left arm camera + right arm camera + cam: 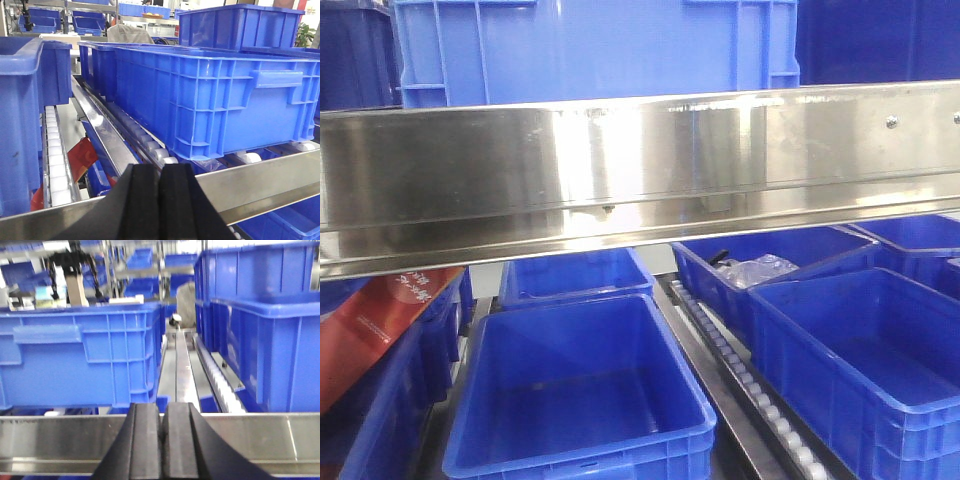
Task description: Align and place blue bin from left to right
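Observation:
The blue bin stands on the upper roller shelf behind the steel front rail. In the left wrist view the blue bin rests on white rollers, ahead and right of my left gripper. The left gripper is shut with nothing between its black pads, low at the rail. In the right wrist view the blue bin sits ahead and left of my right gripper, which is also shut and empty, in front of the rail.
Darker blue bins fill the lower level; one holds clear plastic bags. A red card lies at lower left. More bins stand stacked right of the lane; another bin is at the left. Roller tracks run between the lanes.

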Robot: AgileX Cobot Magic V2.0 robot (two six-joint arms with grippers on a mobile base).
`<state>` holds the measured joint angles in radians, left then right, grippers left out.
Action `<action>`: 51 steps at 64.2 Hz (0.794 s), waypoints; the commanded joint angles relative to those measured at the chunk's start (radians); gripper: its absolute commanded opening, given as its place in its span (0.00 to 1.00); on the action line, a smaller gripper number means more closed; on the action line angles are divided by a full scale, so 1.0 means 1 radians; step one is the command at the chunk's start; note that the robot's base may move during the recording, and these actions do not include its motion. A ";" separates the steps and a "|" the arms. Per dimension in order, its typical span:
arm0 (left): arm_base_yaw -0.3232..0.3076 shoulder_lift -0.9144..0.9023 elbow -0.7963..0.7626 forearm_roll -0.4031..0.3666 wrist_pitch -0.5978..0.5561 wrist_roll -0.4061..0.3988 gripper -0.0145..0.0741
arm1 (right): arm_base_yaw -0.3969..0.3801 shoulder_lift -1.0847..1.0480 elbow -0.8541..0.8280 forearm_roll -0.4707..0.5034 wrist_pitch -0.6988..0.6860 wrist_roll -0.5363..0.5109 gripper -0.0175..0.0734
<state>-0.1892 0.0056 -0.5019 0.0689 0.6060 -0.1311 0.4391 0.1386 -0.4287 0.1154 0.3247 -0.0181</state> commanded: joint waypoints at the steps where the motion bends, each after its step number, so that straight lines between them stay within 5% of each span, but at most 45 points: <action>1: -0.004 -0.006 0.000 -0.002 -0.021 0.000 0.04 | 0.001 -0.014 0.012 -0.012 -0.041 -0.008 0.02; 41: -0.004 -0.006 0.002 -0.002 -0.020 0.000 0.04 | 0.001 -0.014 0.012 -0.012 -0.041 -0.008 0.02; 51: 0.095 -0.006 0.007 0.063 -0.026 0.000 0.04 | 0.001 -0.013 0.012 -0.011 -0.041 -0.008 0.02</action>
<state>-0.1456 0.0056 -0.5019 0.1156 0.5983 -0.1311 0.4391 0.1298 -0.4187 0.1154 0.3118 -0.0181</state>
